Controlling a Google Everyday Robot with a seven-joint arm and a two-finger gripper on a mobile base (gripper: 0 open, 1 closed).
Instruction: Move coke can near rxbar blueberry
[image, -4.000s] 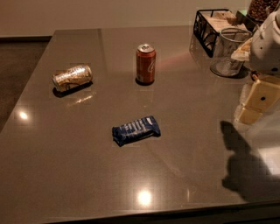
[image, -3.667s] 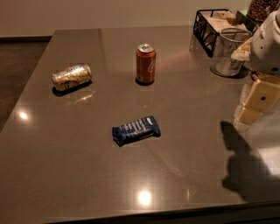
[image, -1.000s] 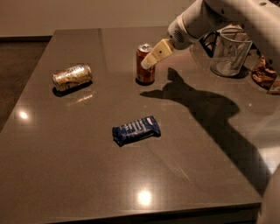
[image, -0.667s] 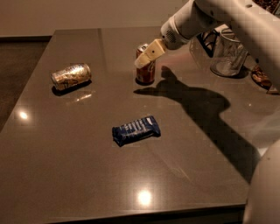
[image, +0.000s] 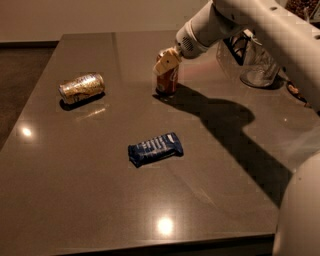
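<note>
The coke can stands upright near the middle back of the dark table; it is red-orange and its top is hidden behind my gripper. My gripper reaches in from the upper right and sits right at the can's top. The rxbar blueberry, a flat dark-blue wrapper with white lettering, lies nearer the front, well apart from the can.
A pale gold-silver can lies on its side at the left. A clear glass jar and a dark wire basket stand at the back right. My arm casts a broad shadow across the table's right side.
My arm has swung in from the right side of the table to the coke can, and in the last second the gripper moved left and down onto the can's top. Nothing else moved.
</note>
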